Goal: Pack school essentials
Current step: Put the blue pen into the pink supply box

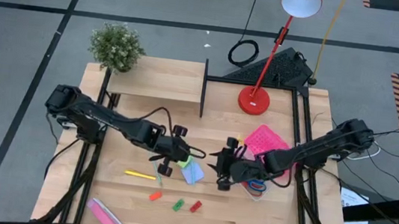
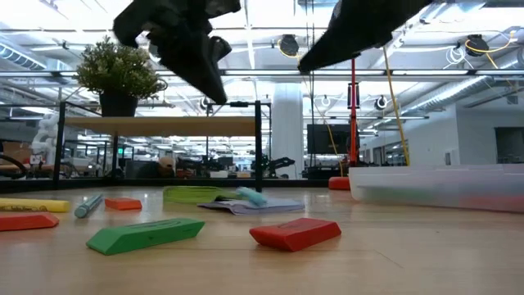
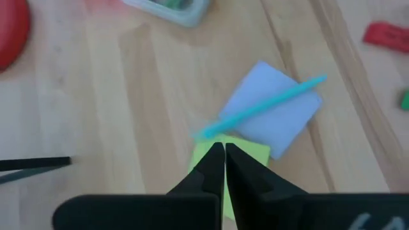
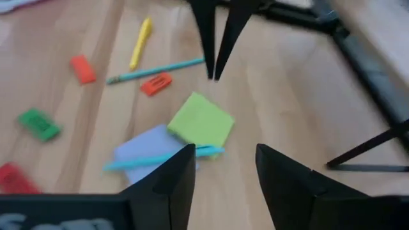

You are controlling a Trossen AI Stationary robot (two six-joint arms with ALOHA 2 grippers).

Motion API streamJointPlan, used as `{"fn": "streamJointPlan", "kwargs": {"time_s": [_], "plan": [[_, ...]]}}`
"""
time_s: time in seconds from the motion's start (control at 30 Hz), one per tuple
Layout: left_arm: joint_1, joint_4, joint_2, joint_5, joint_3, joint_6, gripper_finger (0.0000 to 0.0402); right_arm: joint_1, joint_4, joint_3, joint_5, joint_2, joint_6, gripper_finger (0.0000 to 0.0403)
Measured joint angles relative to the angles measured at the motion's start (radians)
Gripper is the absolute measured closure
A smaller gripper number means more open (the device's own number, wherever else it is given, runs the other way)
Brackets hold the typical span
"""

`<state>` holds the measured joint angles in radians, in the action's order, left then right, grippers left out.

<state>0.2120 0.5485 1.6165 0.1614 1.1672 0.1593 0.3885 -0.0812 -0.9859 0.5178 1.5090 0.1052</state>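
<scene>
Open-plan lab: floor tape [image 1: 45, 8], ceiling ducts [image 2: 458, 78]

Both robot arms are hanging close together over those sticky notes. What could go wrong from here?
The left gripper, fingers shut, and the open right gripper hover close over the same pads, so they might bump. A teal pen lies across the pale-blue pad, which overlaps the green pad; grabbing one could drag or flick the others. The small blocks nearby could get scattered.

Red block [image 4: 7, 176] at nine o'clock — cut by the right wrist frame's edge; clear container [image 3: 167, 9] at twelve o'clock in the left wrist frame — cropped, contents blurred; scissors unresolvable.
</scene>
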Motion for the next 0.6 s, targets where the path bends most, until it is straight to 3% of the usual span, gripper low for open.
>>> {"fn": "streamJointPlan", "kwargs": {"time_s": [0.1,0.27,0.4,0.6], "plan": [[0.015,-0.004,0.0,-0.022,-0.038,0.021,0.0383,0.0,-0.048,0.0,-0.054,-0.009,0.081,0.0239],[0.036,-0.091,0.0,-0.013,-0.112,0.039,0.0365,0.008,-0.048,-0.001,-0.003,0.025,0.226,0.0239],[0.049,-0.155,0.0,0.044,-0.143,-0.03,0.0329,0.009,0.009,0.0,-0.006,0.109,0.294,0.024],[0.098,-0.114,0.0,0.123,-0.145,-0.176,0.031,-0.044,0.118,-0.009,-0.111,0.228,0.44,0.0237]]}}
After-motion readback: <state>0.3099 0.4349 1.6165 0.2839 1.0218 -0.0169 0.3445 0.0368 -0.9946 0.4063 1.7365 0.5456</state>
